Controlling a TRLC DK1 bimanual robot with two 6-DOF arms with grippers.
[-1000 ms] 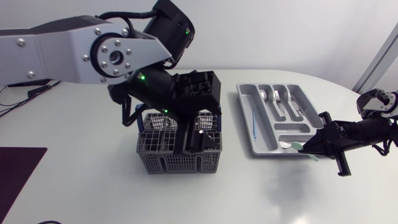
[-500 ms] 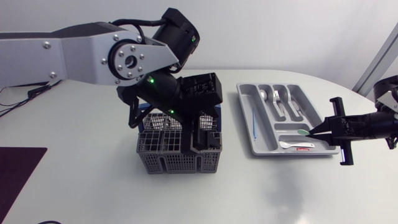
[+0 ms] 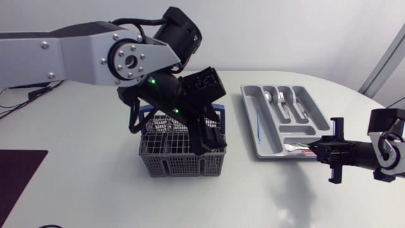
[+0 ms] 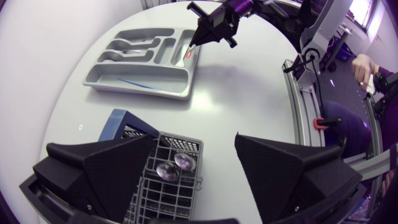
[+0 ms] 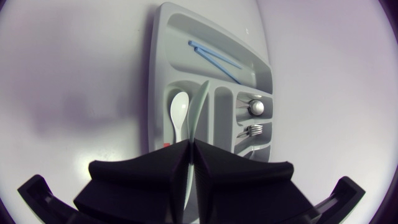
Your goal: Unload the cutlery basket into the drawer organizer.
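Note:
My left gripper (image 3: 207, 134) hangs open just above the grey cutlery basket (image 3: 163, 163). In the left wrist view its fingers (image 4: 118, 168) stand wide apart over the basket (image 4: 177, 199), where two spoon bowls (image 4: 174, 165) show in one cell. My right gripper (image 3: 315, 148) is at the near right corner of the grey drawer organizer (image 3: 252, 130). It is shut (image 5: 191, 147) on a thin pale green spoon (image 5: 200, 104), which sticks out edge-on over the organizer (image 5: 155, 74). A white spoon (image 5: 178, 112) lies in the cell just beneath it.
The organizer holds metal spoons and forks (image 3: 286, 104) in its far cells and a thin blue stick (image 3: 259, 126) in its long left cell. The basket has a blue handle (image 4: 123, 118). A dark mat (image 3: 16, 177) lies at the table's near left.
The left gripper has tilted and come lower over the basket. The right arm has turned its wrist and swung the green spoon over the organizer's near right corner.

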